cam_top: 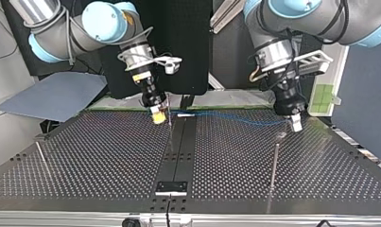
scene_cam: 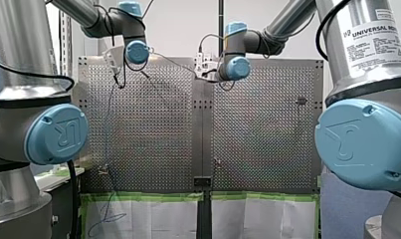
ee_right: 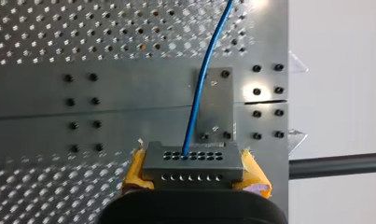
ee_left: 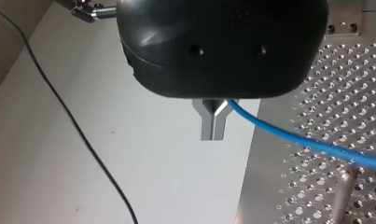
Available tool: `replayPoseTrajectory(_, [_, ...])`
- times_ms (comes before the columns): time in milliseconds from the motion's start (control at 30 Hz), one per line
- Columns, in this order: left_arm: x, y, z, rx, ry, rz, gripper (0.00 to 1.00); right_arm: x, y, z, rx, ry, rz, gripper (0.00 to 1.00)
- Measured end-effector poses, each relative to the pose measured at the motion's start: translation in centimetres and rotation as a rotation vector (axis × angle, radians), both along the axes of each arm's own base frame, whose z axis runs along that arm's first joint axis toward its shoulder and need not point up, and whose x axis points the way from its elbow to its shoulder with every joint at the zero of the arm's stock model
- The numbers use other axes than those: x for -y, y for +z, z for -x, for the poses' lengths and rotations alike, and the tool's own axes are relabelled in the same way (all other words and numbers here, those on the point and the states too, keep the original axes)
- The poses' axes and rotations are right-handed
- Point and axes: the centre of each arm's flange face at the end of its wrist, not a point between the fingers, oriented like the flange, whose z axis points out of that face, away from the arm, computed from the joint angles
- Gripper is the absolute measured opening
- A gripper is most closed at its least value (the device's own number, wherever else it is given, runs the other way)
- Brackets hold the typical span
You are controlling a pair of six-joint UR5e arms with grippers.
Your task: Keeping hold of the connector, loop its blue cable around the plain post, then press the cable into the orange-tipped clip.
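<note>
Two arms reach down over the perforated counter (cam_top: 84, 156) in the top view. At that view's left, our right gripper (cam_top: 158, 116) hangs low over the counter's far side. Its yellow-padded fingers (ee_right: 135, 170) are closed narrow on the grey connector (ee_right: 190, 163). In the right wrist view we see the connector's rows of small holes facing outward between the pads.

Just beside this gripper, toward the top view's right, a thin post (cam_top: 170, 135) stands upright by the dark middle strip (cam_top: 178, 156). From the connector the blue cable (cam_top: 235, 118) runs on rightward, nearly straight and low over the counter's far side. It is wound around neither post.

The cable runs on past our left gripper (cam_top: 296, 124). That gripper's metal fingers (ee_left: 213, 126) are pressed together at the tips, and in the left wrist view the cable comes out of the fork just above them. Near this gripper, on the camera's side, a second post (cam_top: 275, 165) with a rounded head stands upright. We cannot tell whether its tip is orange.
</note>
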Motion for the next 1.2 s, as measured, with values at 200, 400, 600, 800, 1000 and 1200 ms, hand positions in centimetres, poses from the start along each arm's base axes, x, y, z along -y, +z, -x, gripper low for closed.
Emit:
replayPoseTrajectory(200, [0.0,2.2,-0.6,-0.002,-0.016,-0.014,0.0,0.6,2.0,-0.6,0.026,0.007,0.021,0.0])
replayPoseTrajectory(400, [-0.3,3.4,-1.9,-0.022,-0.014,-0.03,0.0,1.3,4.0,-1.2,0.053,0.013,0.038,0.0])
replayPoseTrajectory(600, [-0.7,3.1,-4.4,-0.077,-0.01,-0.051,0.0,1.9,5.4,-1.6,0.067,0.02,0.055,0.0])
replayPoseTrajectory(800, [-1.6,1.6,-7.0,-0.147,-0.007,-0.061,0.0,2.6,4.7,-2.2,0.057,0.027,0.046,0.0])
replayPoseTrajectory(1000, [-3.6,0.4,-9.1,-0.169,-0.008,-0.055,0.0,3.1,4.2,-2.4,0.053,0.03,0.043,0.0])
replayPoseTrajectory(1200, [-6.1,0.4,-10.4,-0.161,-0.006,-0.061,0.0,3.2,4.0,-2.6,0.054,0.031,0.045,0.0])
